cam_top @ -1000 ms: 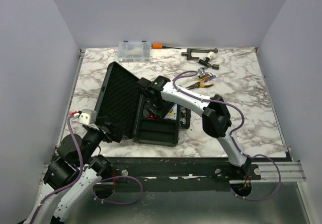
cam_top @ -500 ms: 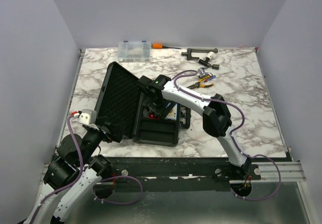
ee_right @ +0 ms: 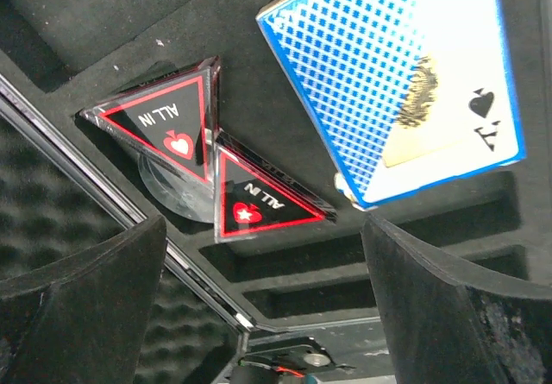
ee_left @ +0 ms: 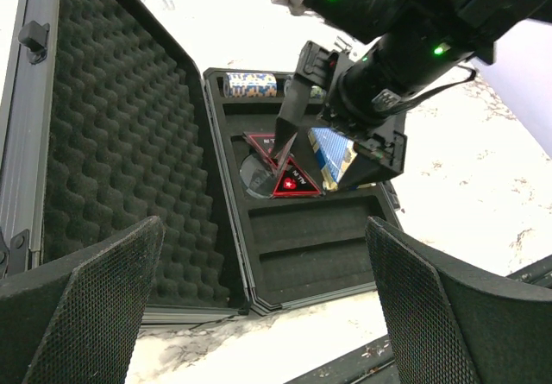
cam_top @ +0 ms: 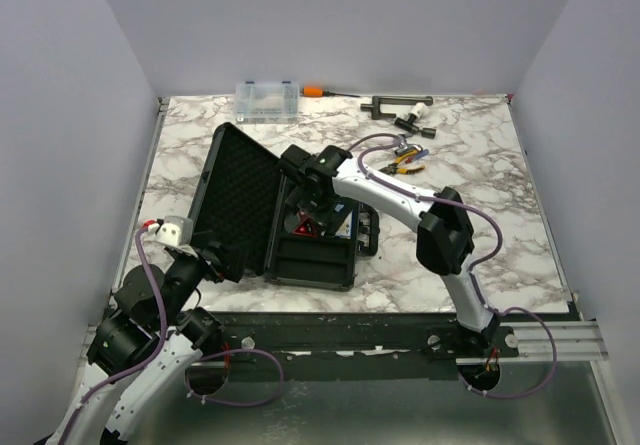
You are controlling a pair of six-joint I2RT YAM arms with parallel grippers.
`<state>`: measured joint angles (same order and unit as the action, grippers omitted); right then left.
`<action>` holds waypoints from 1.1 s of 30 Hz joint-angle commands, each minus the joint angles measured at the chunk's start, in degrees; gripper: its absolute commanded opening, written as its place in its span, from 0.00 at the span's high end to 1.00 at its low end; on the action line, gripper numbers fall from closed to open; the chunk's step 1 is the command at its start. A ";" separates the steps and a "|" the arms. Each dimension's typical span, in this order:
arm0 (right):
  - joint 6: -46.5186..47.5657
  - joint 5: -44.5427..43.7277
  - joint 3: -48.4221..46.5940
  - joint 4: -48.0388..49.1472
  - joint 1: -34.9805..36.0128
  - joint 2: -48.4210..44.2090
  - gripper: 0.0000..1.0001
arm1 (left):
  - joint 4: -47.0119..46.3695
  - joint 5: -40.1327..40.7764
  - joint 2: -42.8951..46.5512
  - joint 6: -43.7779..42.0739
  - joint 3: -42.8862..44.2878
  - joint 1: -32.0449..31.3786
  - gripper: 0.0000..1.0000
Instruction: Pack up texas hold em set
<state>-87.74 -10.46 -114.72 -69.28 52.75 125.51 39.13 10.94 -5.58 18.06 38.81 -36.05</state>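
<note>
Two halves of the black briefcase (cam_top: 268, 250) lie open on the marble bench (cam_top: 500, 225), with its long axis running from the near edge toward the far wall, slightly slanted.

At the far left, the left fingers (ee_left: 86, 306) are spread wide and hold nothing. They hang at the case's near end, close to the lid's near corner; whether they touch it cannot be told.

The foam-lined lid (cam_top: 232, 193) stands tilted up on the left side, its foam facing right. Right of the hinge the moulded tray (cam_top: 312, 260) lies flat. In its middle pocket two red-black triangles (ee_right: 168, 138), each marked ALL IN, overlap at a corner on top of a clear disc (ee_right: 177, 196). Just right of them the blue-faced card deck (ee_right: 388, 73) rests tipped, with an ace-of-spades mark on its white side.

The right fingers (ee_right: 78, 315) hang over this pocket, spread wide and gripping nothing. In the left wrist view one finger is above the triangles and the other at the deck's right side, so the deck lies between them; contact cannot be told.

A clear compartment box (cam_top: 267, 100) sits at the far edge, and pliers (cam_top: 402, 165) lie right of the case.
</note>
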 commanded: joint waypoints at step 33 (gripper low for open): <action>36.87 -11.35 46.32 23.07 -0.81 -45.29 0.11 | 20.18 12.92 -47.11 -3.70 41.96 21.47 0.79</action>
<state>-53.58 -18.92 -71.05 -48.18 52.05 84.23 59.22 28.40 -49.58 16.51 78.61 -24.95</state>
